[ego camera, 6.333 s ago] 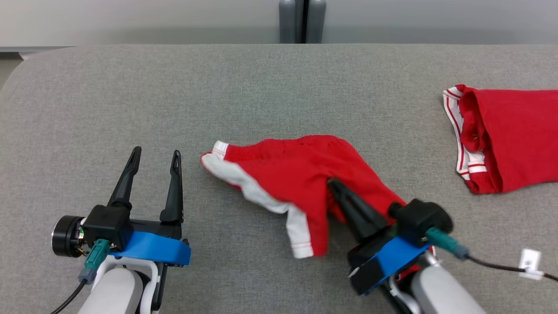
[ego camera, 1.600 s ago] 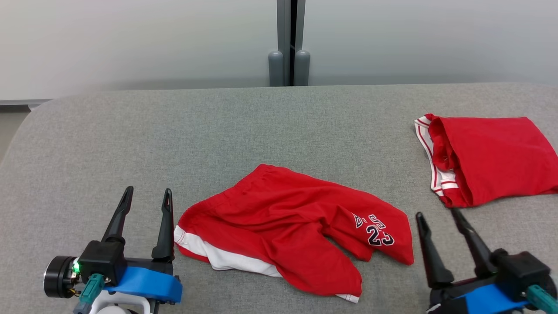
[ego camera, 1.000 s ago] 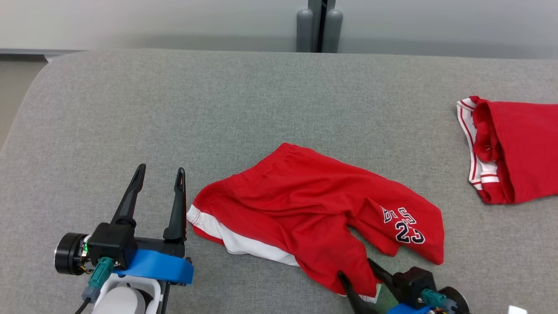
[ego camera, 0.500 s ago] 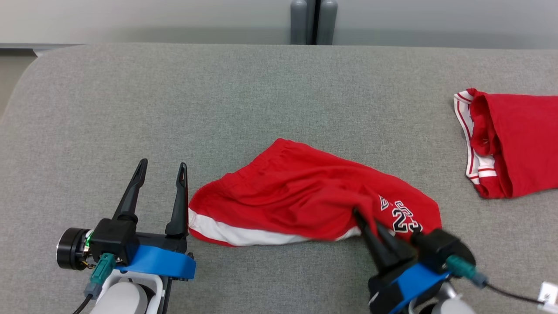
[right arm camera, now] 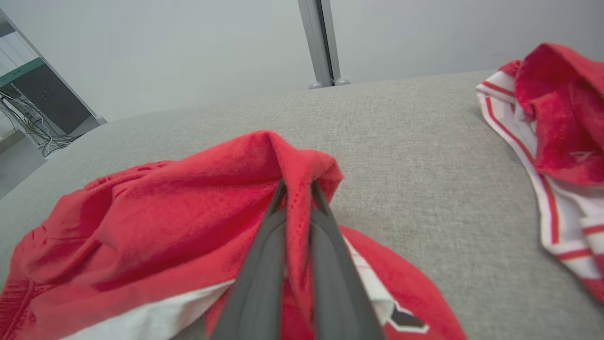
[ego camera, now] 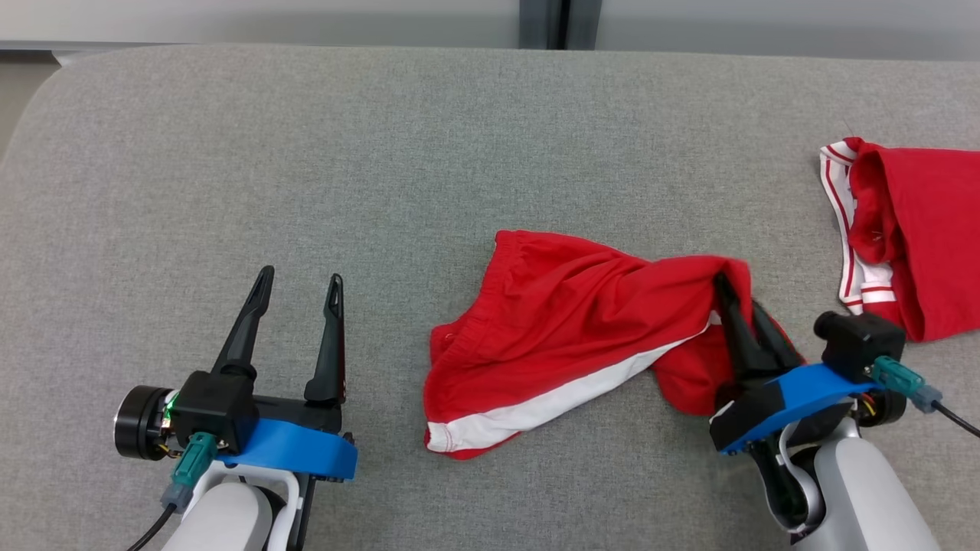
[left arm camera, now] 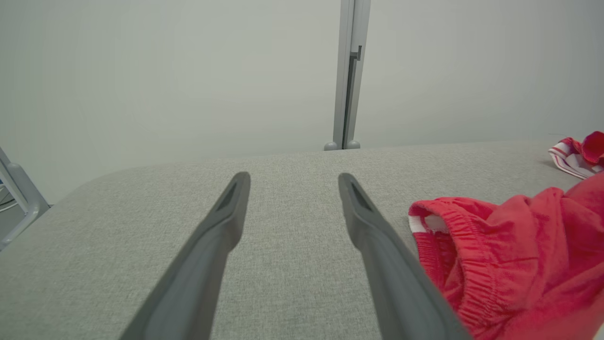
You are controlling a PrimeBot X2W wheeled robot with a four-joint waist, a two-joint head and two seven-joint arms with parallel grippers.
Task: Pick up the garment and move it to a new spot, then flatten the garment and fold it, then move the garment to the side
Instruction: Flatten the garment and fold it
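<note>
The garment (ego camera: 570,329) is a pair of red shorts with a white side stripe, bunched on the grey table (ego camera: 383,153) right of centre. My right gripper (ego camera: 736,295) is shut on a fold at its right end, lifting that part. In the right wrist view the red cloth (right arm camera: 188,212) is pinched between the two fingers of the gripper (right arm camera: 297,189). My left gripper (ego camera: 300,287) stands open over bare table to the left, apart from the shorts. In the left wrist view its fingers (left arm camera: 226,212) are spread with nothing between them, and the garment's waistband (left arm camera: 453,245) lies to their right.
A second red garment (ego camera: 911,237) with white striped trim lies at the table's right edge, close beyond my right gripper; it also shows in the right wrist view (right arm camera: 557,123). A grey post (ego camera: 559,23) stands behind the table. The left half of the table is bare cloth.
My right gripper closed on the shorts' lower leg and has pulled it up and to the right, folding the cloth over itself. The left gripper stayed open in place.
</note>
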